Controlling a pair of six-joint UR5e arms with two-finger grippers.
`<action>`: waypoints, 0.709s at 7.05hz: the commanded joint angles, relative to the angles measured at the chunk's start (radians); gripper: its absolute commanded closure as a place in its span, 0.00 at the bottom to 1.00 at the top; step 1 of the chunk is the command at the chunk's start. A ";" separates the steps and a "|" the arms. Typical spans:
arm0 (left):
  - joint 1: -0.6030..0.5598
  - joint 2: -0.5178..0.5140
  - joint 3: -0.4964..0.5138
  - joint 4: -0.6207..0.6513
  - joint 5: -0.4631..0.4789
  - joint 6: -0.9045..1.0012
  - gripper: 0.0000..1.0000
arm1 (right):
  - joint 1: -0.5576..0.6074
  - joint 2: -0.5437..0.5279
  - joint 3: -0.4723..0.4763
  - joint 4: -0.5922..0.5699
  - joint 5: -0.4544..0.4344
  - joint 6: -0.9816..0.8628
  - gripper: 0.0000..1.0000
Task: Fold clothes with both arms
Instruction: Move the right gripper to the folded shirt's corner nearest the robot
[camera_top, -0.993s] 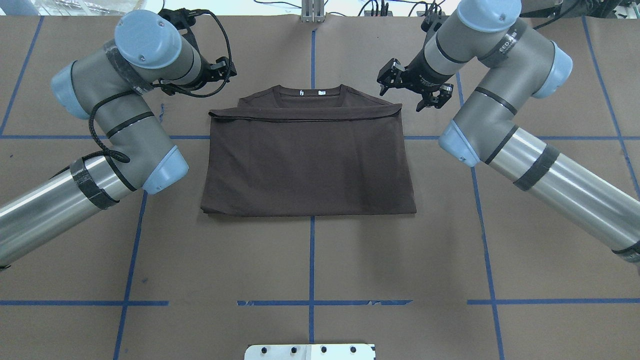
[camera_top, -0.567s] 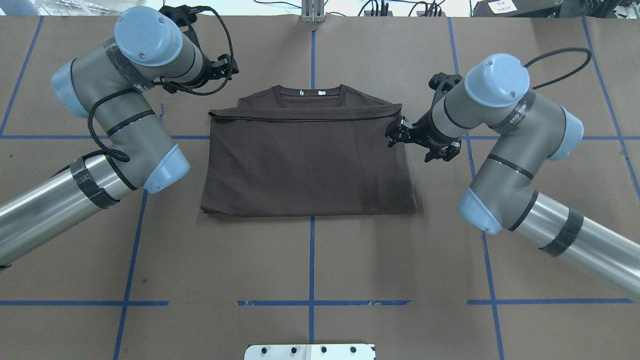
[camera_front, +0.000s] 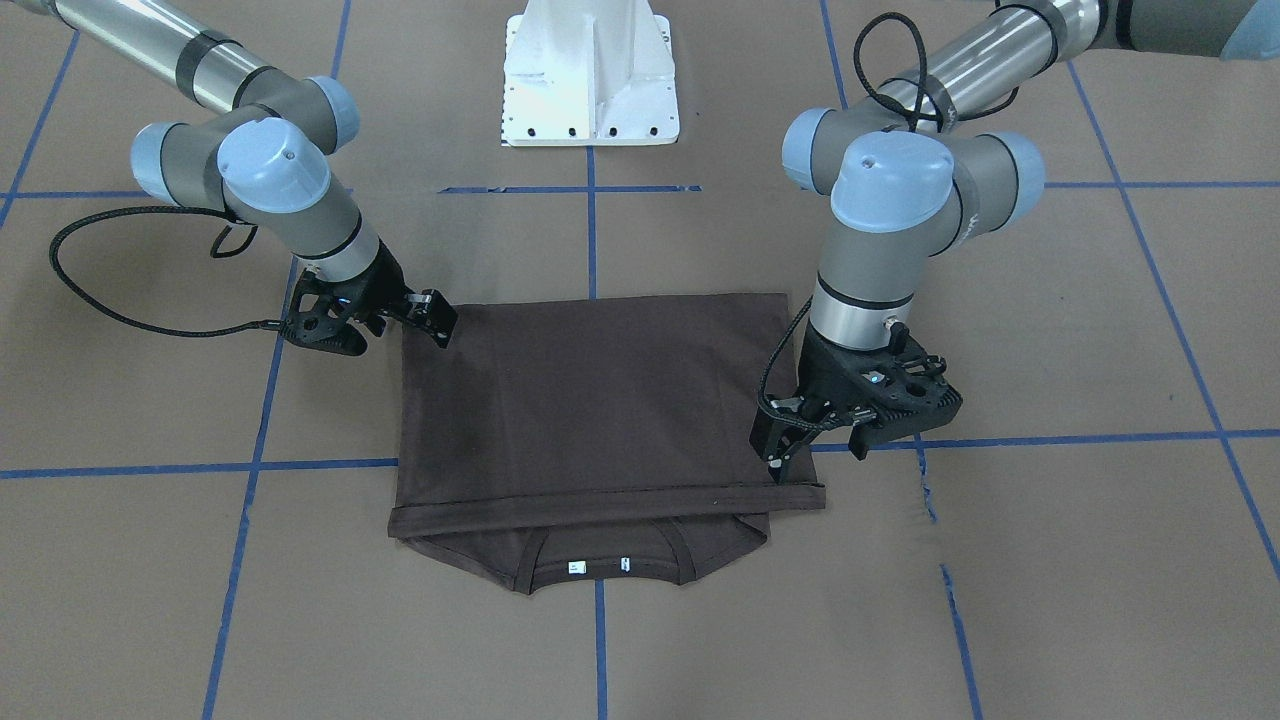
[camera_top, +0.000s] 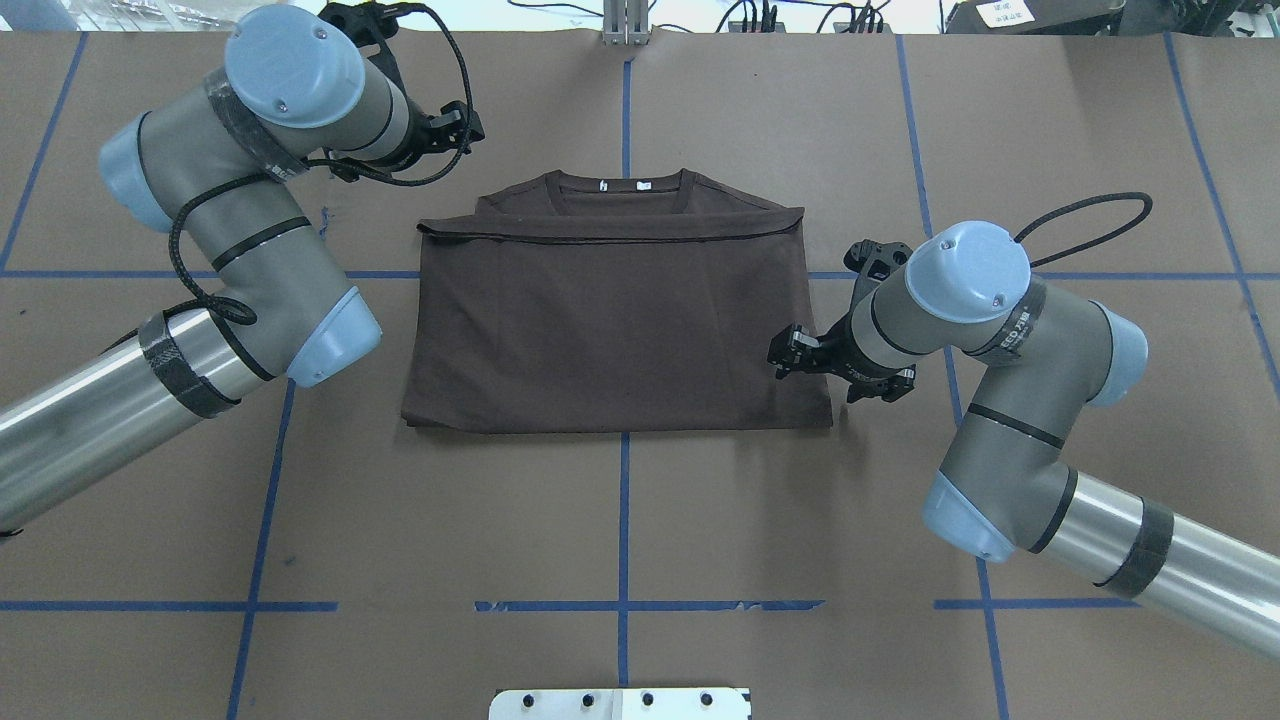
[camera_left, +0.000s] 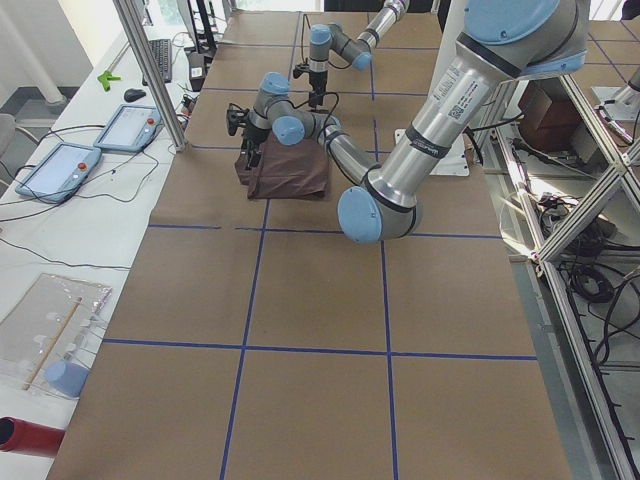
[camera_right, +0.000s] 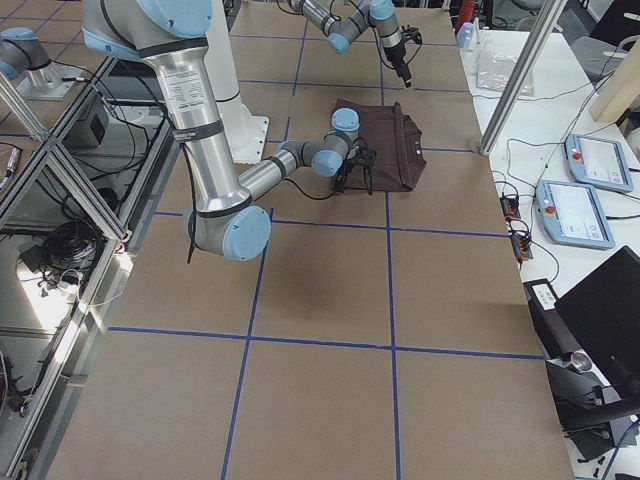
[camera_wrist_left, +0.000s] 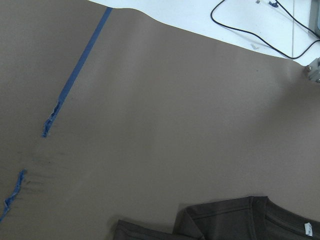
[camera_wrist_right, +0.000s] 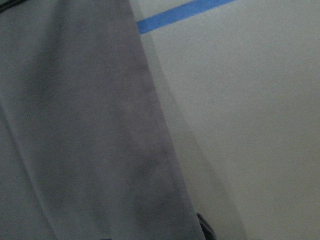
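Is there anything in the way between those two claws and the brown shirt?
Nothing visible. The right gripper is at the shirt's side edge, the left gripper by its collar-end corner, with only bare table around.

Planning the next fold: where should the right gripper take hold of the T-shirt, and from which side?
Probably the T-shirt by its right edge near the robot-side corner, from the right: layers lie flat and stacked, and the open right gripper sits there.
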 joint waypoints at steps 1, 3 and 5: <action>0.000 -0.005 -0.001 -0.001 0.000 0.000 0.00 | -0.024 -0.002 -0.002 -0.002 0.009 -0.010 0.69; 0.000 -0.005 -0.001 0.000 0.002 0.000 0.00 | -0.024 -0.003 -0.001 0.000 0.016 -0.015 1.00; 0.000 -0.006 -0.004 0.000 0.002 0.000 0.00 | -0.021 -0.020 0.025 0.000 0.027 -0.015 1.00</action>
